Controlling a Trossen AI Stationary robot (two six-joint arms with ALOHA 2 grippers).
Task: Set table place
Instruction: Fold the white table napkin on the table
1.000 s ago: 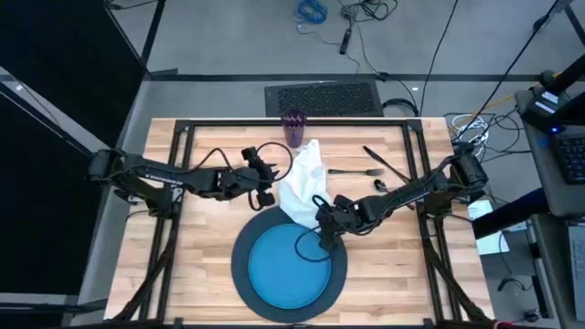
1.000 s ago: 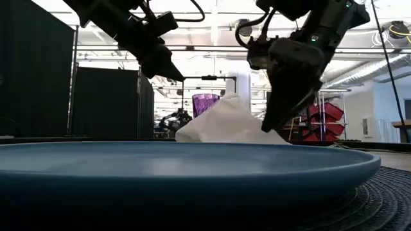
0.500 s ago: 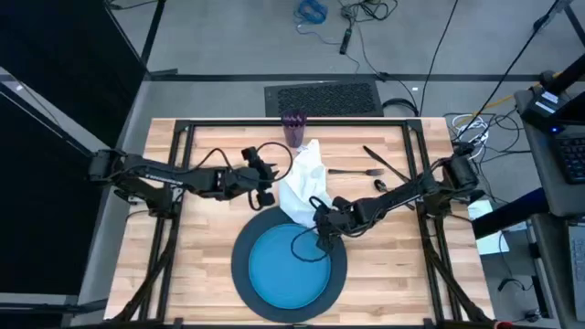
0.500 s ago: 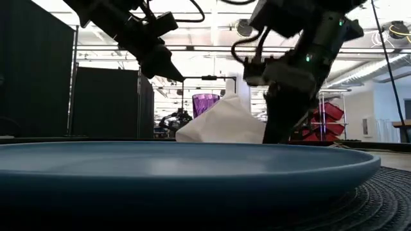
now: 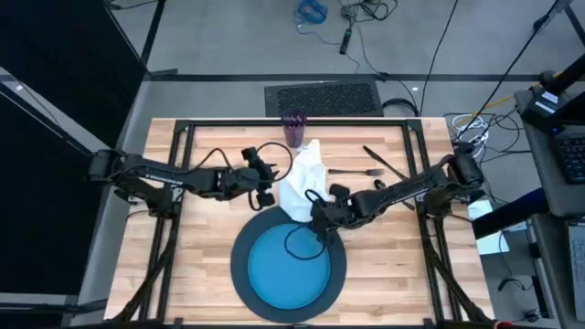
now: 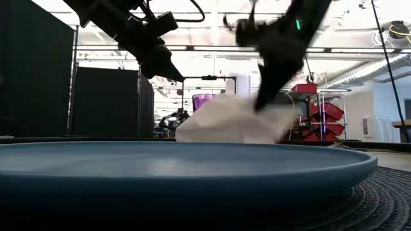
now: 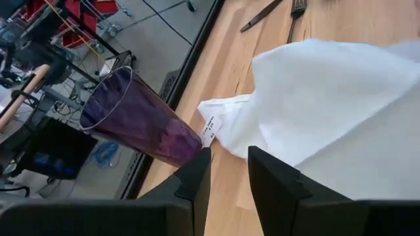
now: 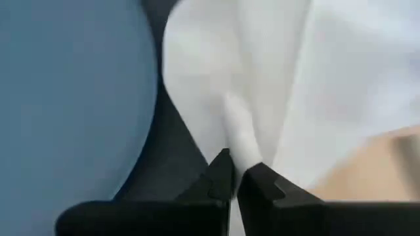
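Note:
The white napkin (image 5: pixel 302 181) lies crumpled on the table (image 5: pixel 201 238), its near end over the dark grey charger's (image 5: pixel 237 265) far rim. The blue plate (image 5: pixel 283 274) sits on the charger. The purple cup (image 5: pixel 293 126) stands upright behind the napkin. Fork (image 5: pixel 355 171), knife (image 5: pixel 384 163) and spoon (image 5: pixel 379 185) lie flat to the right. My right gripper (image 5: pixel 313 217) is shut on the napkin's near end. My left gripper (image 5: pixel 267 185) hangs open above the table, just left of the napkin, holding nothing. My right gripper pinches a raised fold of the napkin (image 8: pixel 240 141) at its near end, between the two fingertips. The fingers slant down from the table's right. That end (image 6: pixel 276 119) is lifted off the charger, while the rest of the napkin (image 6: pixel 205 128) stays on the table.
A black metal frame (image 5: pixel 183 132) runs around the tabletop. A dark keyboard-like mat (image 5: pixel 323 97) lies beyond the far edge. Bare wood shows at the table's left (image 5: pixel 192 265) and near right (image 5: pixel 393 274).
My right gripper has moved from over the plate's far rim toward the napkin, dipped down to it, taken hold of its near end and risen. That end of the napkin is now lifted; the rest has stayed put.

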